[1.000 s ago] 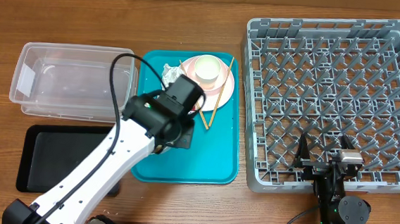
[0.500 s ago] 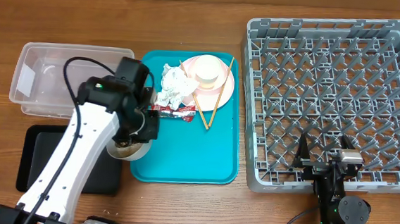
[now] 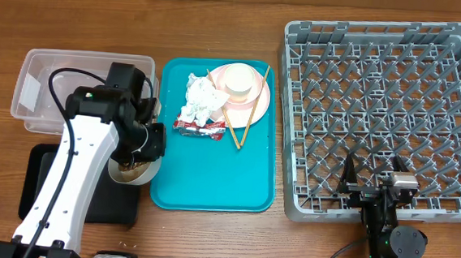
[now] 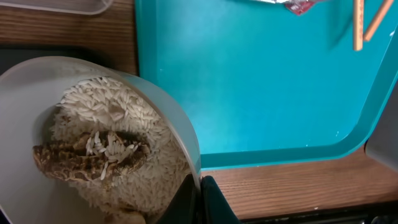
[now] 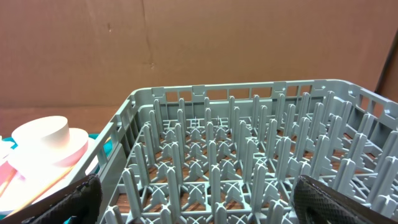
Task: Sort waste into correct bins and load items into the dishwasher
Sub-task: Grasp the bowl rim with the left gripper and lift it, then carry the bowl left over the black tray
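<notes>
Hanging over the near-left corner of the teal plastic serving tray (image 3: 211, 176), the round white-pink bowl (image 4: 25, 106) overlaps the edge of the shallow black rectangular tray (image 3: 48, 181), mouth upward. It holds loose white rice grains (image 4: 124, 118) with a brownish scrap of food (image 4: 81, 158) on top. The left gripper (image 4: 198, 193) is clamped on the bowl's rim at the side nearest the teal tray, one finger inside and one outside. From overhead the left arm covers most of the bowl, so its tilt is hard to judge.

Beyond it sits the clear rectangular plastic tub (image 3: 71, 85). On the teal tray lie a crumpled white paper napkin (image 3: 200, 101) and, just beside it, a small shiny red wrapper (image 3: 198, 127). The thin wooden chopsticks (image 3: 252, 106) slant across the pale pink round plate (image 3: 233, 113), their near ends on the tray; a small cream cup (image 3: 238, 78) stands on the plate.

The right gripper (image 3: 373, 181), jaws spread wide and holding nothing, is at the near edge of the large grey pegged dish rack (image 3: 380, 82).
</notes>
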`<action>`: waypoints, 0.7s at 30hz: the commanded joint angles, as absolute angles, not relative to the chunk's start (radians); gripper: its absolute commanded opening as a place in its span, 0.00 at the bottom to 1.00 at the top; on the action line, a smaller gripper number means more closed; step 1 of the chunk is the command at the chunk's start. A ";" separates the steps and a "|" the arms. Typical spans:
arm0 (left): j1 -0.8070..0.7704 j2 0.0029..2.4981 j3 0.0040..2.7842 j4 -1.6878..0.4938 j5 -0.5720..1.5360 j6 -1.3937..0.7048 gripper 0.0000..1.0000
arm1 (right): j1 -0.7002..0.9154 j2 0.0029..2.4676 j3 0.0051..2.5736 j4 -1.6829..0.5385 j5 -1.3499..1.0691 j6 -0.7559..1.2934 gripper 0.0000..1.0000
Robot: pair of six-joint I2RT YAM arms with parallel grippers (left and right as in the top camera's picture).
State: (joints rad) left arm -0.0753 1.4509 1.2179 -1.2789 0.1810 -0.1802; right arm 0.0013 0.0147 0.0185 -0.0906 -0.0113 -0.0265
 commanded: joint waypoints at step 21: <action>0.415 1.302 1.087 -1.228 0.546 0.050 0.04 | -0.001 0.003 0.008 -0.084 -0.013 -0.027 1.00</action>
State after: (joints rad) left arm 0.3237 1.3407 1.1439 -1.2476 0.3939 -0.0441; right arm 0.0013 0.0147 0.0185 -0.0906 -0.0116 -0.0265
